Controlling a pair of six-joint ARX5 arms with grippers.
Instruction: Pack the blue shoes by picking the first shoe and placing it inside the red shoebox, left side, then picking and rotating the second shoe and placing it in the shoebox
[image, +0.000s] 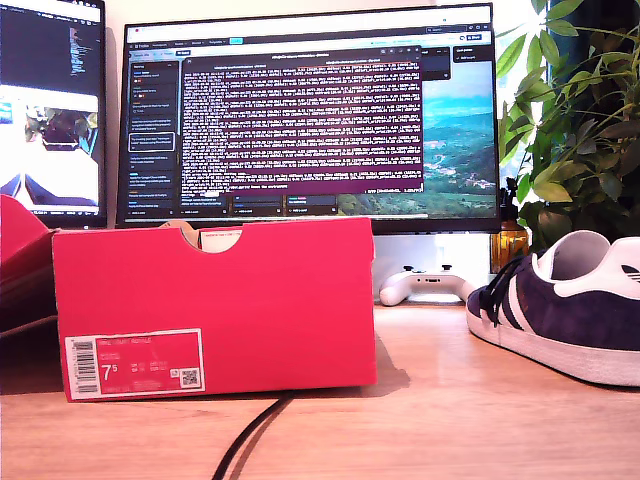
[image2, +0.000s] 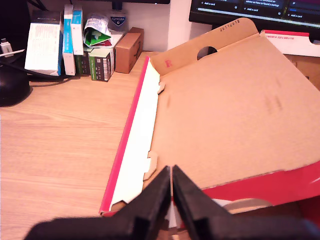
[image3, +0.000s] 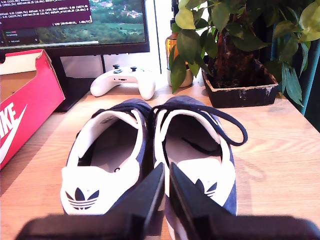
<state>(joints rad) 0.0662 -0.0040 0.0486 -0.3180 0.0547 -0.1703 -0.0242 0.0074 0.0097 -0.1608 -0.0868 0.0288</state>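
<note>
Matt red cardboard shoebox (image: 215, 305) w/ raw brown inside – blue shoes (image3: 150, 150) nappy suede, smooth white lining – wood-grain desk (image: 450, 420).

Cut off, hidden or unreadable

In the exterior view the shoe (image: 560, 315) runs off the right edge, the red shoebox (image: 215, 305) hides its own interior, its label (image: 133, 365) has fine print too small to read, and the monitor (image: 310, 120) text is illegible.

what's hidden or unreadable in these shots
- Red shoebox interior: exterior view, front wall blocks it.
- Second of the blue shoes: exterior view, near shoe hides it; heel cut off at the exterior view's right edge.
- Monitor text: too small.
- My arms: absent from the exterior view.
</note>
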